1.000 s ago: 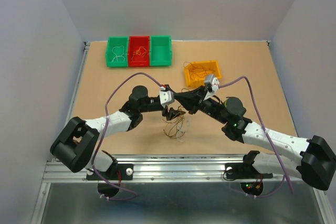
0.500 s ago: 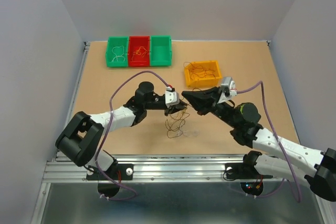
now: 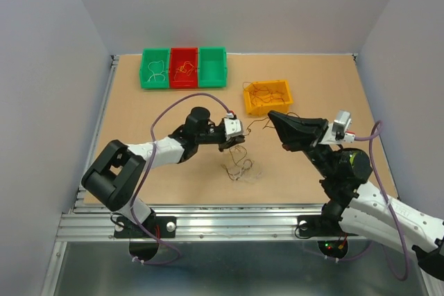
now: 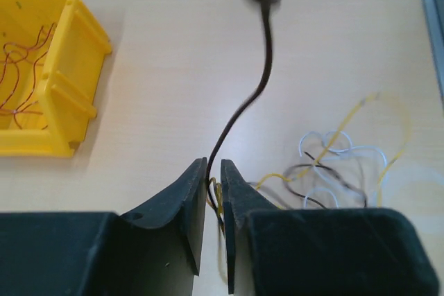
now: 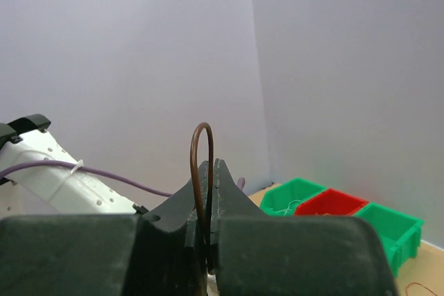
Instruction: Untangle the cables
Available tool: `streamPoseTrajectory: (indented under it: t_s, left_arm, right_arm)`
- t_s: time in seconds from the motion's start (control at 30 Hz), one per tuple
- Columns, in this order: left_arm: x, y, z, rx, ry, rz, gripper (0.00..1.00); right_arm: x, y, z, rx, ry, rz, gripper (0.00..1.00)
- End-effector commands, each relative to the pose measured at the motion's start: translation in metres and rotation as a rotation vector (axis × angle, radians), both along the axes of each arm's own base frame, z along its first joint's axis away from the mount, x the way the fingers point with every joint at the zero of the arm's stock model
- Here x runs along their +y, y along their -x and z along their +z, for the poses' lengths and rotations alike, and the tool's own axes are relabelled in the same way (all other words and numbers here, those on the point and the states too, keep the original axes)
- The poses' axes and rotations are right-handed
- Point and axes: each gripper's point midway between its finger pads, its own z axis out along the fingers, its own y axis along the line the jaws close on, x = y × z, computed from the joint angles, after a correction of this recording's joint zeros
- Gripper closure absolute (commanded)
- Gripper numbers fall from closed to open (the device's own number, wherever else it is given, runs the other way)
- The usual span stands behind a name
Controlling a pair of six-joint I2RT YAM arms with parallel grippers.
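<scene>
A dark cable [image 4: 268, 53] from the tangle [image 3: 239, 170] at mid-bench [image 3: 173, 102] is clamped by the left gripper [image 4: 214, 166], and a brown cable [image 5: 193, 161] is pinched in the right gripper [image 5: 210, 168].

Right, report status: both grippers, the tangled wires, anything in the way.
Left gripper shut on thin dark wire. Right gripper shut on thin reddish-brown wire loop. Loose tangle of white, yellow and dark wires on table. Yellow plastic bin close behind.
</scene>
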Motion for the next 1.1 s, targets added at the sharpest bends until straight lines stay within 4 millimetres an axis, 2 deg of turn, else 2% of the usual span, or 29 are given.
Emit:
streamPoseTrajectory:
  t_s: [0.0,0.03,0.1,0.17,0.3,0.43,0.57,0.67,0.7,0.73,0.77,0.8,0.83,0.9,1.0,1.07]
  left_arm:
    - [0.001,-0.034,0.000,-0.055,-0.058,0.117,0.75]
    - [0.006,-0.047,-0.008,-0.069,-0.091,0.181,0.75]
    - [0.012,-0.061,-0.010,-0.075,-0.110,0.228,0.78]
    - [0.016,-0.065,-0.015,-0.063,-0.133,0.251,0.78]
    - [0.019,-0.075,-0.008,-0.072,-0.130,0.290,0.78]
    - [0.020,-0.084,-0.012,-0.041,-0.139,0.317,0.78]
    - [0.024,-0.093,-0.013,-0.010,-0.138,0.347,0.78]
    - [0.035,-0.112,-0.012,0.047,-0.118,0.416,0.78]
    - [0.039,-0.122,-0.005,0.058,-0.098,0.441,0.78]
    - [0.044,-0.128,-0.007,0.084,-0.092,0.458,0.78]
    - [0.046,-0.129,-0.004,0.135,-0.065,0.455,0.78]
    - [0.062,-0.141,-0.003,0.160,-0.051,0.489,0.78]
    - [0.063,-0.143,0.001,0.184,-0.030,0.474,0.78]
    - [0.079,-0.154,0.007,0.215,-0.002,0.503,0.78]
    - [0.089,-0.152,0.016,0.195,0.009,0.516,0.78]
    - [0.094,-0.150,0.033,0.150,0.032,0.528,0.78]
  right_arm:
    - [-0.040,0.002,0.014,-0.031,-0.121,-0.122,0.99]
    - [-0.046,0.005,0.014,-0.036,-0.134,-0.138,0.99]
    - [-0.066,0.010,0.014,-0.035,-0.182,-0.175,0.99]
    - [-0.077,0.014,0.012,-0.037,-0.207,-0.194,0.99]
    - [-0.099,0.022,0.011,-0.048,-0.247,-0.239,0.99]
    - [-0.124,0.033,0.010,-0.064,-0.299,-0.275,0.99]
    - [-0.155,0.045,0.009,-0.068,-0.361,-0.327,0.99]
    - [-0.174,0.043,0.002,-0.021,-0.402,-0.384,0.99]
    - [-0.187,0.043,0.000,0.005,-0.444,-0.417,0.99]
    - [-0.195,0.040,-0.001,0.017,-0.447,-0.462,0.99]
    - [-0.194,0.035,-0.005,0.046,-0.424,-0.483,1.00]
    - [-0.197,0.032,-0.006,0.067,-0.419,-0.502,1.00]
    - [-0.201,0.031,-0.006,0.080,-0.426,-0.523,0.99]
    - [-0.198,0.032,-0.005,0.067,-0.413,-0.511,1.00]
    - [-0.189,0.032,0.000,0.070,-0.369,-0.482,0.99]
    - [-0.178,0.027,0.002,0.094,-0.308,-0.472,0.99]
